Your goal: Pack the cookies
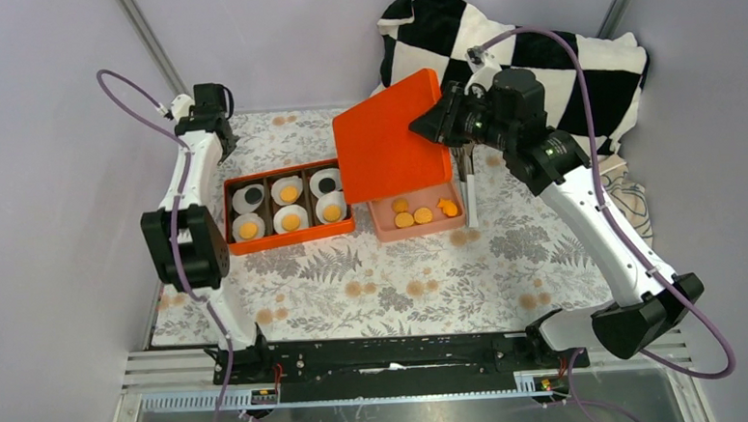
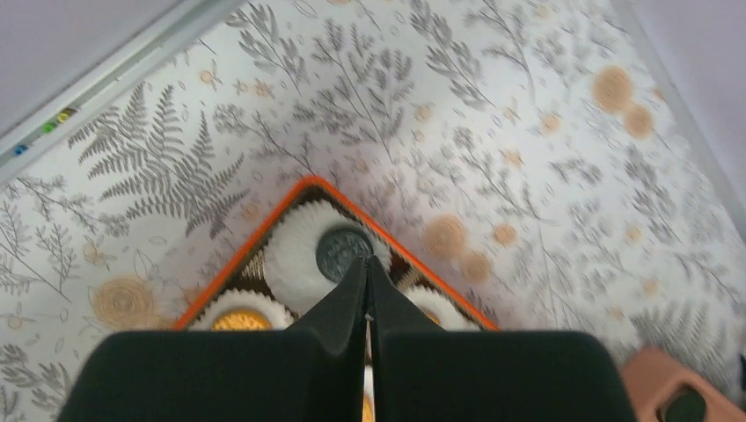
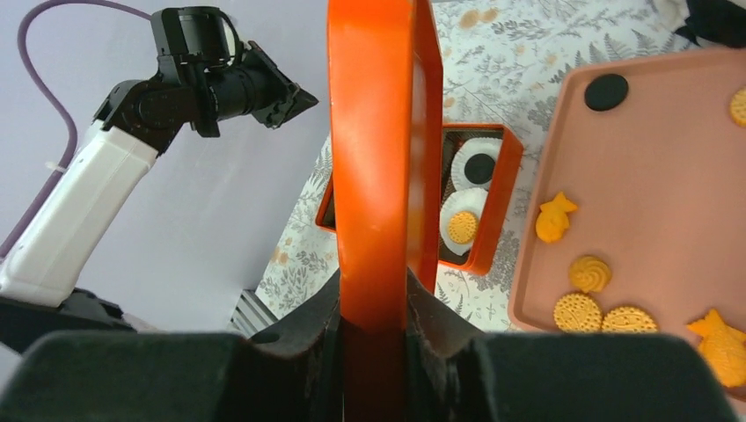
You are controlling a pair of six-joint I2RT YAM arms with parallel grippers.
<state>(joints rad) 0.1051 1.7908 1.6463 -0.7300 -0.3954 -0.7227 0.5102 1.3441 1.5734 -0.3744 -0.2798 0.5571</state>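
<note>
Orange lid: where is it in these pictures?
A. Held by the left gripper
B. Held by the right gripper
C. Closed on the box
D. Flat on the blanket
B: in the right wrist view the right gripper clamps the lid by its edge, and the box stands uncovered with its cookies showing.

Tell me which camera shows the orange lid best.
The top external view: the orange lid shows its whole flat face there, tilted above the pink tray. The right wrist view shows the lid only edge-on, clamped in the right gripper. The left wrist view does not show it.
</note>
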